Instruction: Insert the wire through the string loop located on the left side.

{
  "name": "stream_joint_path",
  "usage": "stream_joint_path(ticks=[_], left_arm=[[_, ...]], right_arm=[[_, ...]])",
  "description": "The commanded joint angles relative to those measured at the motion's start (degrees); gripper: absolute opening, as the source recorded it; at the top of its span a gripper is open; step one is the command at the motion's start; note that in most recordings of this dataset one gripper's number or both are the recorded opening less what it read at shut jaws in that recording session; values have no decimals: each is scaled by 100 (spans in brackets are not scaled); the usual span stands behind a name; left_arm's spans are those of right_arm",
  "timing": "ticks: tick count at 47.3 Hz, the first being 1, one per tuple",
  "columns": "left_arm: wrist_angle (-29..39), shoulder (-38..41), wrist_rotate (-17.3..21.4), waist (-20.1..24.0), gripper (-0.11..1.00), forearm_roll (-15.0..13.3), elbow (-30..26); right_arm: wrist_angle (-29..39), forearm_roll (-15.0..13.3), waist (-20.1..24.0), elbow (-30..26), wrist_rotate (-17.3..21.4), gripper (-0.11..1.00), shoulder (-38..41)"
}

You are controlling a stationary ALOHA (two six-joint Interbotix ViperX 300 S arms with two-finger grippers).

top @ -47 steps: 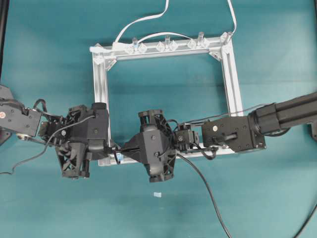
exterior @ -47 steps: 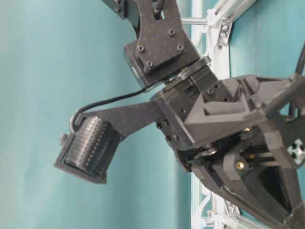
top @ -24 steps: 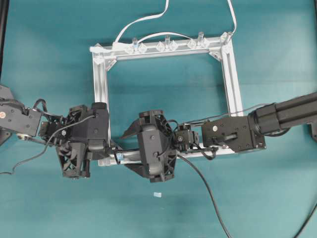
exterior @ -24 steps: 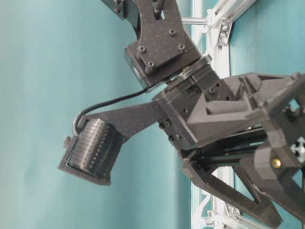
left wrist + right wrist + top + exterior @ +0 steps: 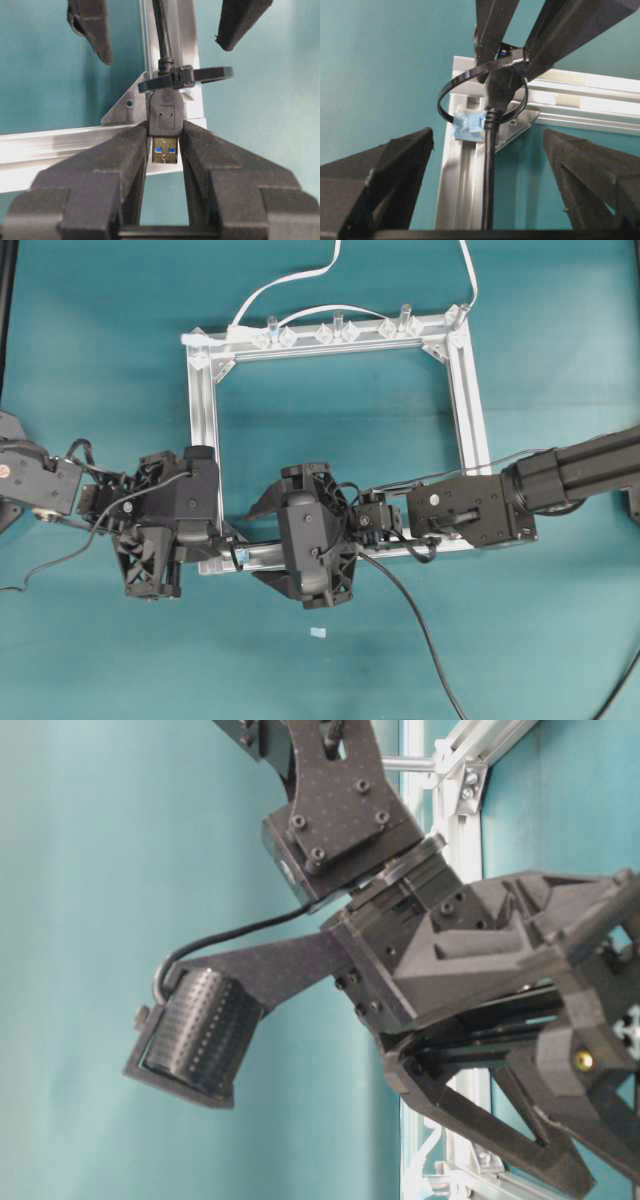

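string loop (image 5: 238, 552) too small to make out overhead, wire (image 5: 489, 165) cut off at btm edge

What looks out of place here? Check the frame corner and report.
Nothing is damaged or spilled. The wire passes through the string loop at the frame corner, its plug pinched by the left gripper. The right gripper stands open around it. A small scrap lies on the table.

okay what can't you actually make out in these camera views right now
- Overhead view: the string loop and the plug at the frame corner are hidden under the left gripper and the open right gripper.
- Table-level view: the right arm's body fills the picture; wire, loop and left gripper are hidden.
- Left wrist view: the wire beyond the loop is cut off by the top edge.
- Right wrist view: the plug's tip sits hidden between the left gripper's fingers.
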Motion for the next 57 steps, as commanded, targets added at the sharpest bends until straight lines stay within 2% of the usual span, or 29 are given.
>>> stream_joint_path(ticks=[1, 15, 24, 41, 57], left_arm=[[62, -211, -18, -9, 20, 9, -18], [510, -598, -35, -35, 20, -18, 149], [712, -809, -62, -290, 20, -44, 308], [773, -1072, -844, -606, 20, -35, 536], [782, -1424, -914, -668, 20, -35, 791]], right_arm=[[-18, -18, 26, -132, 0, 95, -132], [-18, -18, 44, -123, -18, 95, -167], [-18, -18, 53, -114, -18, 95, -193], [-35, -18, 97, 62, -18, 95, -290], [-149, -18, 158, 589, 9, 95, -606]])
